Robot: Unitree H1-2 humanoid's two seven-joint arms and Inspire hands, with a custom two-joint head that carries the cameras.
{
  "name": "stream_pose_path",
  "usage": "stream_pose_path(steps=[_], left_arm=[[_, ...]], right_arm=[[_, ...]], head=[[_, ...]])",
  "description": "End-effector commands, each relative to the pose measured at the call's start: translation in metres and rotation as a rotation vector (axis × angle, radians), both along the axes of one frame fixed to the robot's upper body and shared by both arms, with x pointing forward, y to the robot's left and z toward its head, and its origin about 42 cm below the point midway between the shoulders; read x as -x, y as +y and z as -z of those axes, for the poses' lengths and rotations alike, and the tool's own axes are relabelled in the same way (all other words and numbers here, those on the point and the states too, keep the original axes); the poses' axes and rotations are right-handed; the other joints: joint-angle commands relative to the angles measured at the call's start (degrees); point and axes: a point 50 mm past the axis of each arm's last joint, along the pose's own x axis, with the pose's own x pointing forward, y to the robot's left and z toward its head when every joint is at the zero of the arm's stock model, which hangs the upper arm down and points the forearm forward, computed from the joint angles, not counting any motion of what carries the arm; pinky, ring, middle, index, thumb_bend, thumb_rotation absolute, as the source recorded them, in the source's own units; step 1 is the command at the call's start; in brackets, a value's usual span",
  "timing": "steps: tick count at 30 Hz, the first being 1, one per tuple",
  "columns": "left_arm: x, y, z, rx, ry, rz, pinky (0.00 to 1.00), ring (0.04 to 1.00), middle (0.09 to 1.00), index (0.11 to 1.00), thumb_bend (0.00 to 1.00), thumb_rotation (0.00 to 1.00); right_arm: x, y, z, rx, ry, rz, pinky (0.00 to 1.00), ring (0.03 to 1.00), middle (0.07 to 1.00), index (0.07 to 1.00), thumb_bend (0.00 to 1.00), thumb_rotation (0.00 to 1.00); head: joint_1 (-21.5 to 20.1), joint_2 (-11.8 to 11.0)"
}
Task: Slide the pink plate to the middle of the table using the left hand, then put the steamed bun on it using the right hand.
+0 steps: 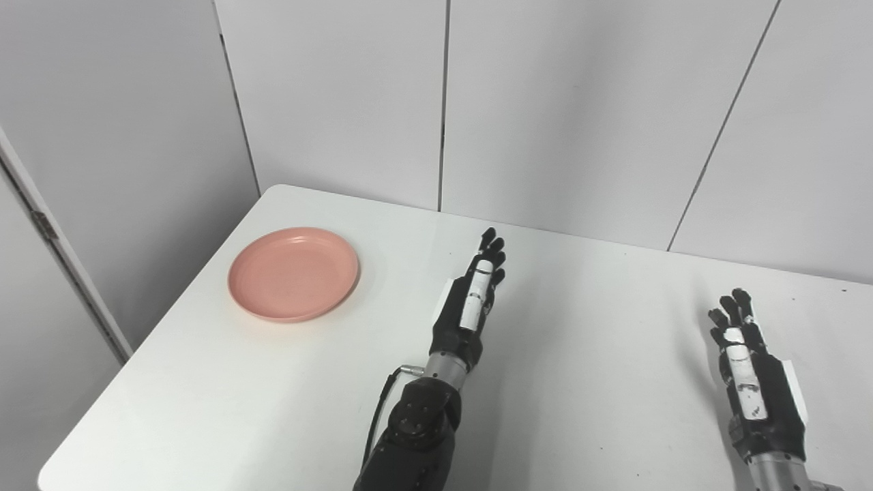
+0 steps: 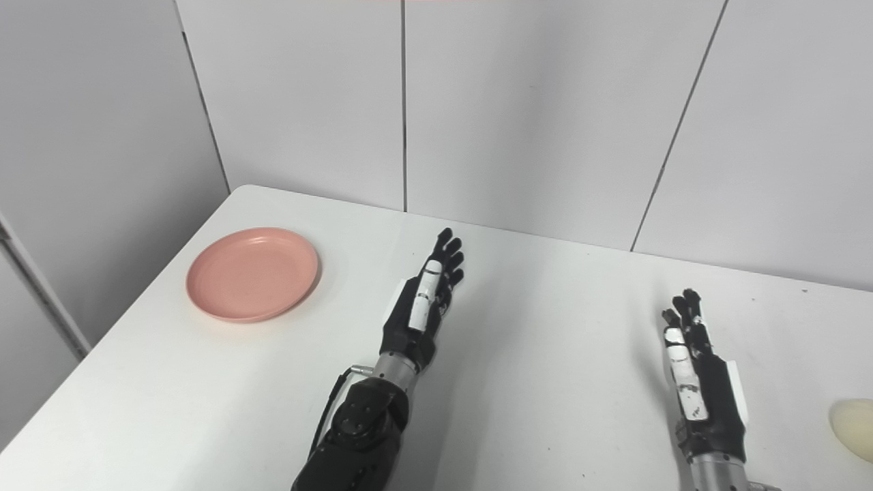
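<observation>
pink plate (image 1: 293,273) lies flat on the white table (image 1: 586,354), toward the table's far left corner and well apart from both hands. steamed bun (image 2: 853,428), pale and rounded, shows only in the right eye view, cut off by the picture's right edge, on the table just right of the right hand (image 2: 697,382). left hand (image 1: 470,302) is held edge-up above the table's middle, fingers (image 1: 492,251) stretched forward, close together, holding nothing. right hand is likewise edge-up with fingers extended, slightly curled at the tips, holding nothing. grey wall panels (image 1: 559,109) stand behind the table.
</observation>
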Motion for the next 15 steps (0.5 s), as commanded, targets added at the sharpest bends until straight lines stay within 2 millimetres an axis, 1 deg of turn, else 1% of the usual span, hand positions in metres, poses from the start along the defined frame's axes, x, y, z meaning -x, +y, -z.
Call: stream_pose_path(steps=[1,3,4,5,6,8,10,12,14,15], left_arm=[[-0.001,0.012,-0.008,0.016,-0.034,-0.048,0.96,0.960,0.960,0.959,0.57,1.00],[-0.003,0.020,-0.018,-0.005,-0.057,-0.066,0.92,0.925,0.928,0.923,0.59,1.00],[-0.004,0.023,-0.023,-0.010,-0.071,-0.067,0.94,0.922,0.920,0.912,0.63,1.00],[-0.006,0.027,-0.028,-0.015,-0.082,-0.068,0.95,0.919,0.913,0.905,0.64,1.00],[-0.007,0.032,-0.034,-0.020,-0.091,-0.067,0.95,0.918,0.912,0.904,0.64,1.00],[-0.010,0.040,-0.045,-0.039,-0.109,-0.072,0.98,0.932,0.912,0.906,0.67,1.00],[-0.012,0.048,-0.055,-0.062,-0.130,-0.092,1.00,0.928,0.905,0.900,0.68,1.00],[-0.014,0.060,-0.063,-0.090,-0.156,-0.118,0.97,0.901,0.882,0.876,0.68,1.00],[-0.016,0.069,-0.069,-0.118,-0.175,-0.130,0.95,0.886,0.868,0.861,0.69,1.00],[-0.017,0.076,-0.074,-0.143,-0.197,-0.167,0.94,0.883,0.867,0.860,0.69,1.00]], right_arm=[[0.005,0.001,0.004,-0.018,-0.004,0.003,1.00,0.969,0.984,0.998,0.46,0.84],[0.005,0.002,0.003,-0.022,-0.004,0.003,1.00,0.974,0.988,1.000,0.46,0.83],[0.005,0.002,0.002,-0.024,-0.004,0.002,1.00,0.978,0.990,1.000,0.45,0.82],[0.005,0.002,0.002,-0.021,-0.004,0.003,1.00,0.980,0.991,1.000,0.45,0.82],[0.005,0.002,0.002,-0.015,-0.007,0.002,1.00,0.981,0.991,1.000,0.45,0.82],[0.004,0.001,0.003,-0.011,-0.011,-0.002,1.00,0.986,0.997,1.000,0.45,0.83],[0.004,0.001,0.002,-0.019,-0.010,-0.006,1.00,0.993,1.000,1.000,0.45,0.83],[0.005,0.002,0.000,-0.016,-0.007,-0.009,1.00,0.999,1.000,1.000,0.44,0.82],[0.006,0.003,-0.001,-0.011,-0.007,-0.011,1.00,1.000,1.000,1.000,0.41,0.84],[0.007,0.003,-0.001,-0.012,-0.003,-0.010,1.00,1.000,1.000,1.000,0.40,0.84]], head=[[0.1,0.0],[0.6,-0.1],[0.7,-0.1],[0.9,-0.3],[1.1,-0.4],[1.2,-0.4],[1.4,-0.5],[1.4,-0.5],[1.4,-0.5],[1.6,-0.5]])
